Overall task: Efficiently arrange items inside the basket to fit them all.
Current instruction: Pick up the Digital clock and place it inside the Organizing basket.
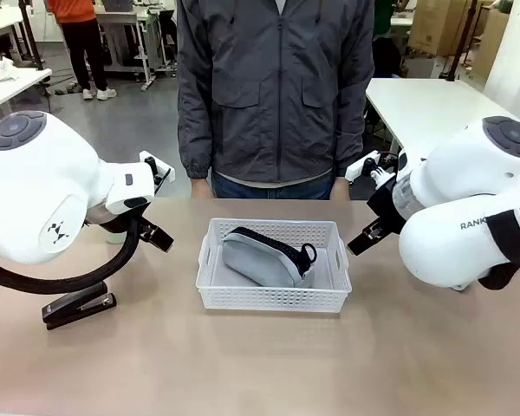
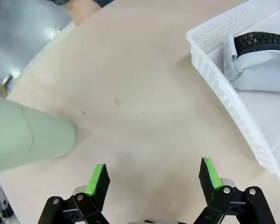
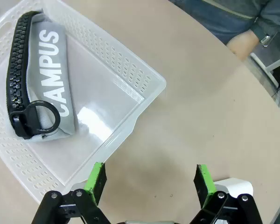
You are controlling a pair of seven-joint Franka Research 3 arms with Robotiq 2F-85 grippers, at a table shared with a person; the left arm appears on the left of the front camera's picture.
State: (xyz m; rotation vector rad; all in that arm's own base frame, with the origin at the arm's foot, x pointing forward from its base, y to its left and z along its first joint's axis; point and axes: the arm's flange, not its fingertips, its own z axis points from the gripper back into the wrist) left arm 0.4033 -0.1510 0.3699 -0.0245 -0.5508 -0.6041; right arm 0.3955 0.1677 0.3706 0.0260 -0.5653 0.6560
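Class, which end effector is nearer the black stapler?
Left. The left end effector hovers near the stapler, left of the basket; the right end effector is across the basket.

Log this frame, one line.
pouch in basket | stapler, cup on table | left gripper open | right gripper open

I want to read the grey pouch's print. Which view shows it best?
Right wrist view: the grey pouch lies in the basket with its CAMPUS print facing the camera. The front view shows it side-on; the left wrist view catches one end.
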